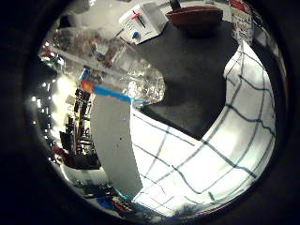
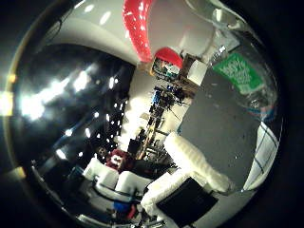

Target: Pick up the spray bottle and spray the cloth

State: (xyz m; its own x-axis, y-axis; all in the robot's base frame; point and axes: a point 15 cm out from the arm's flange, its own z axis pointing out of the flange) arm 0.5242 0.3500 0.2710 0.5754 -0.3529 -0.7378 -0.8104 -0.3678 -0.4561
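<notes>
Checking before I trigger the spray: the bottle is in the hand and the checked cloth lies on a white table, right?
Not quite: the cloth, white with dark grid lines, lies on a dark table, not a white one. The little finger side palm view shows it. The clear spray bottle is close to the palm.

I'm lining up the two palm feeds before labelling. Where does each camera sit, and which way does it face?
Little finger side palm view: looks past the clear spray bottle close to the palm, onto the checked cloth and dark table; no hand shows.
Thumb side palm view: faces out into the room; the hand shows, its white padded fingers.
Shared: bottle, cloth and table.
</notes>
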